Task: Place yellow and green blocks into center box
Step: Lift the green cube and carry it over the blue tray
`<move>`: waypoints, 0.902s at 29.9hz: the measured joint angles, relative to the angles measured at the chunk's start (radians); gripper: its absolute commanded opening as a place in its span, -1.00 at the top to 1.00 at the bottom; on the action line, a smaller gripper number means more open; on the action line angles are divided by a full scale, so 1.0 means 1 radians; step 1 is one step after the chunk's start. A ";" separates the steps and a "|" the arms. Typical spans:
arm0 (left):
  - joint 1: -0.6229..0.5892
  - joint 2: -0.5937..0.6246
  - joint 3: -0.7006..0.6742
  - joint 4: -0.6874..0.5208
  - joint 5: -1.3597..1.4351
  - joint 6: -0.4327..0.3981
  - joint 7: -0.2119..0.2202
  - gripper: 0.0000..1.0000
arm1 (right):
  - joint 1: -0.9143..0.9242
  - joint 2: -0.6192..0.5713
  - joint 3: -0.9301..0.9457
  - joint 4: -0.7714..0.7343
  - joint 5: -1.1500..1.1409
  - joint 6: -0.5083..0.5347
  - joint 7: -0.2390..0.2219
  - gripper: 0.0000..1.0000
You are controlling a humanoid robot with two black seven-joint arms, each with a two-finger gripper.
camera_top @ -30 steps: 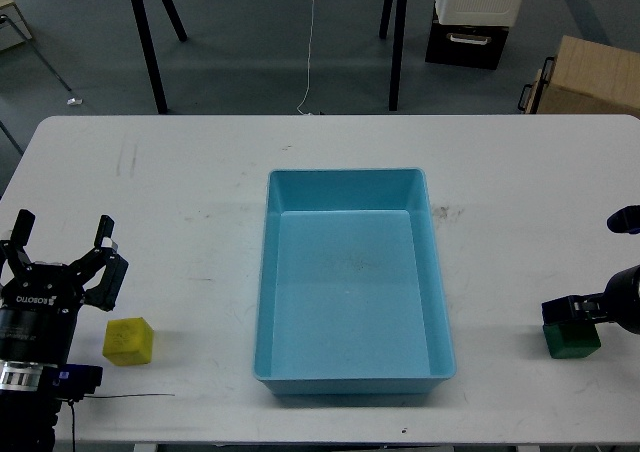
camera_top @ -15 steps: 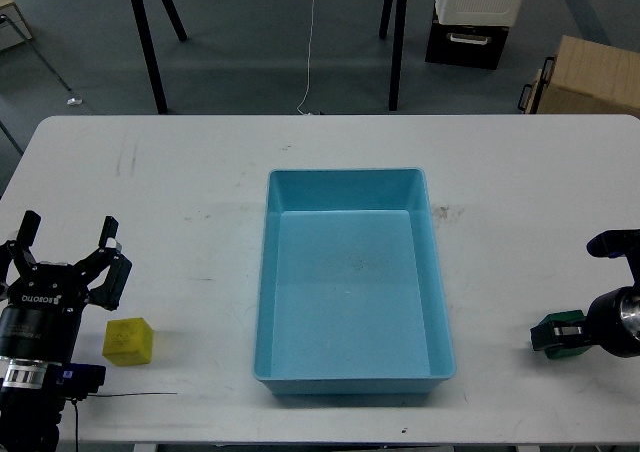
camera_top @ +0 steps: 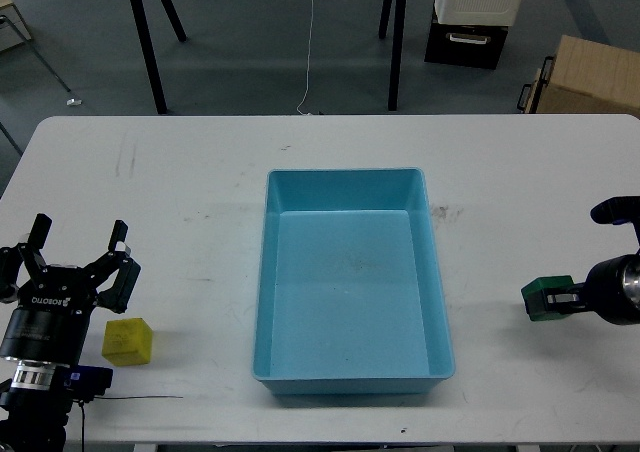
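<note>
green is the colour we worry about first: our right gripper [camera_top: 548,300] has its jaws closed on the green block [camera_top: 540,299], which appears lifted just off the white table [camera_top: 180,172] well to the right of the blue box [camera_top: 350,282]. we judge the hold looks shallow, near the block's edge, so a quick swing toward the box could let it twist or drop short of the rim, or clip the box's right wall if carried too low. our left gripper [camera_top: 78,262] hangs with its jaws spread open, holding nothing, just above and beside the yellow block [camera_top: 128,340], which sits on the table near the front left, well apart from the box. if we descend off-centre, a finger could land on the block and shove it toward the table edge. by our count: one yellow block, one green block, one box, empty so far, and two grippers.
</note>
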 measured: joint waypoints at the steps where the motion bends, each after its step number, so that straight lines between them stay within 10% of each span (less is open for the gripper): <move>1: 0.002 0.000 0.000 0.000 0.000 0.000 0.000 -1.00 | 0.060 0.031 -0.009 0.001 0.046 0.001 -0.002 0.99; 16: 0.024 0.000 -0.003 0.000 -0.001 0.000 -0.004 -1.00 | 0.189 0.490 -0.239 -0.101 0.156 -0.078 0.004 0.90; 21: 0.026 0.000 -0.002 0.000 -0.001 0.000 -0.004 -1.00 | 0.146 0.575 -0.254 -0.152 0.156 -0.101 0.004 -0.05; 23: 0.028 0.000 -0.002 0.000 -0.001 0.000 -0.004 -1.00 | 0.124 0.599 -0.255 -0.173 0.156 -0.115 0.004 -0.95; 27: 0.030 0.000 -0.003 0.000 -0.001 0.000 -0.005 -1.00 | 0.090 0.628 -0.256 -0.195 0.156 -0.139 0.004 -1.00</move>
